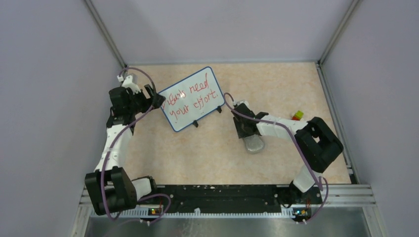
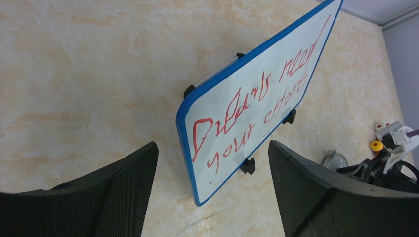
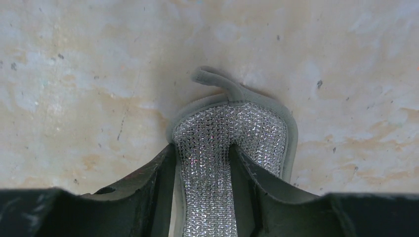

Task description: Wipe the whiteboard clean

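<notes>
The near end of the silver mesh pad with a grey fabric rim (image 3: 217,128) runs off the bottom of the right wrist view, and the black fingers (image 3: 148,182) of the right gripper (image 3: 202,148) cover its sides. From above, that gripper hides most of it. The far corner of the blue-rimmed white whiteboard (image 2: 247,123) is cut off in the left wrist view, and I can't read its first red word. A small red and yellow-green thing (image 1: 297,115) behind the right arm is too small to identify.

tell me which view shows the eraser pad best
Right wrist: the eraser pad is large and close, mesh and loop sharp inside the right tool. Top external shows it small; left wrist, a distant sliver.
</notes>
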